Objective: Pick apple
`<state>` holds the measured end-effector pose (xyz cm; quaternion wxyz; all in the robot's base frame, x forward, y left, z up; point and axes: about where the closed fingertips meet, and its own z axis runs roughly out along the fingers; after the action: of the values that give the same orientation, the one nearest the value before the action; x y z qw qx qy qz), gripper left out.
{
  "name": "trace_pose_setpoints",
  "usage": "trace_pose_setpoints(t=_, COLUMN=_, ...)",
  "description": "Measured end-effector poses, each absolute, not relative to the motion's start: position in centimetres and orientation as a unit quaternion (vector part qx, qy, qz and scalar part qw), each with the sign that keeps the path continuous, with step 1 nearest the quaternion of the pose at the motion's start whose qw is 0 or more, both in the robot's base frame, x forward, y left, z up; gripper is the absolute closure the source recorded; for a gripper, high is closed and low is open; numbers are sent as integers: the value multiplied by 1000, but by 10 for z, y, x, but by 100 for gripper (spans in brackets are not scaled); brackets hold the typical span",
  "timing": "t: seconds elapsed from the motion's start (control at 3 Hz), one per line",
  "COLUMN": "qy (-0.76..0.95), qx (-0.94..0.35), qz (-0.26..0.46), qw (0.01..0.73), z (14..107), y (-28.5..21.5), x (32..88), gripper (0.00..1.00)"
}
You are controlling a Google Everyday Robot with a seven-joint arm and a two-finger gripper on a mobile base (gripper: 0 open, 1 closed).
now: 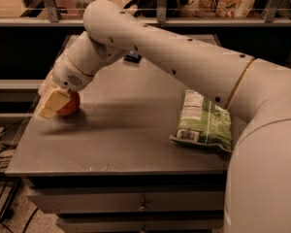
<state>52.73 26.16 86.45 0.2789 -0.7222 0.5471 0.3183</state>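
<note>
Apple (71,105) sits at the left of the frame, near the table's (116,140) left edge. The gripper (55,103) is right on it, covering its left side; holding it or not, I cannot tell. A green bag (202,123) lies well apart, center right, beside the white arm (174,47).

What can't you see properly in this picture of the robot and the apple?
1. Apple: camera view; the pincer, at the table's left edge, covers most of it, stem included.
2. Green bag: camera view; its print is too small to read.
3. Small dark thing at the table's back: camera view; mostly behind the arm, so unidentifiable.
4. Table's right side: camera view; the arm blocks it.
</note>
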Motion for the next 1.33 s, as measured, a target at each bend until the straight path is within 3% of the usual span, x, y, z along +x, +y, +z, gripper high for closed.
trace_pose_setpoints(t=0.33, qy=547, qx=-722, qz=318, qw=279, z=864, y=262, x=527, gripper=0)
trace_pose_setpoints(t=1.33, qy=562, qx=-690, qz=337, qw=308, z=854, y=229, x=520, gripper=0)
